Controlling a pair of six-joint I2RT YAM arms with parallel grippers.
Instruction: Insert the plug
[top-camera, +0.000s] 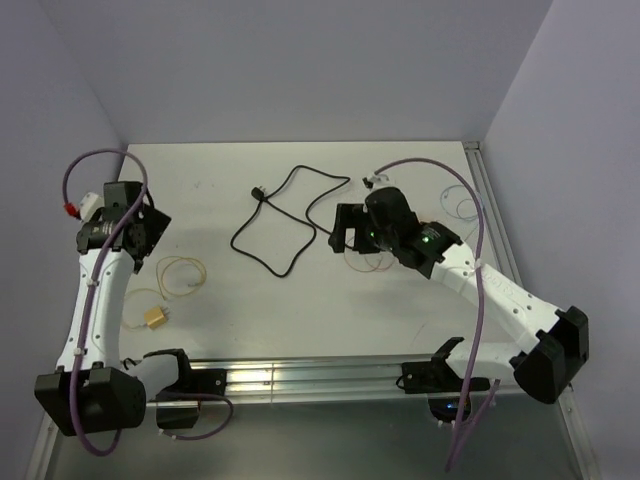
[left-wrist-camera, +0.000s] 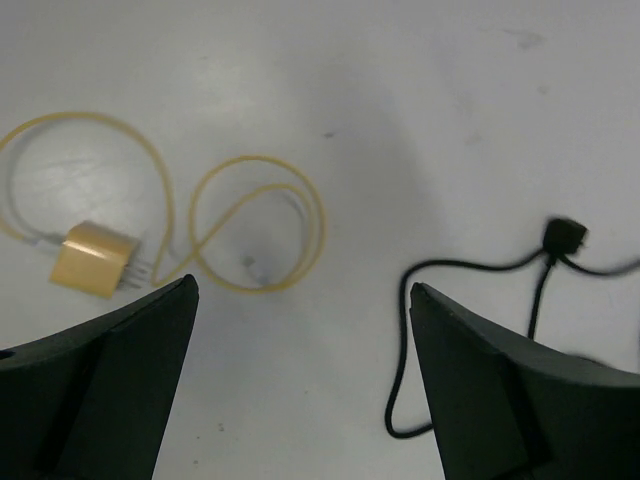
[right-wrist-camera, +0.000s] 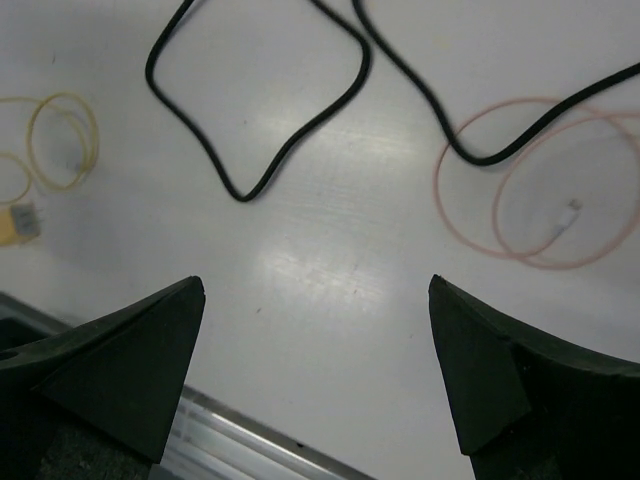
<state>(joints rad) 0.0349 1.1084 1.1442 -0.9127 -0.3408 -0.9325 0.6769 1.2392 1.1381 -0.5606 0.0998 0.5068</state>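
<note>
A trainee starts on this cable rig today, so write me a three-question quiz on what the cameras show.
1. True or false: the left tool and the right tool both stand open, holding nothing.
2. The charger block is: A yellow, B pink, C black?
3. Fill in: the black cable lies between the yellow cable and the ___ cable.
Key: 1 true; 2 A; 3 pink cable.

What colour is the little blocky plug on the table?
The plug is yellow; the left wrist view shows it best.
</note>
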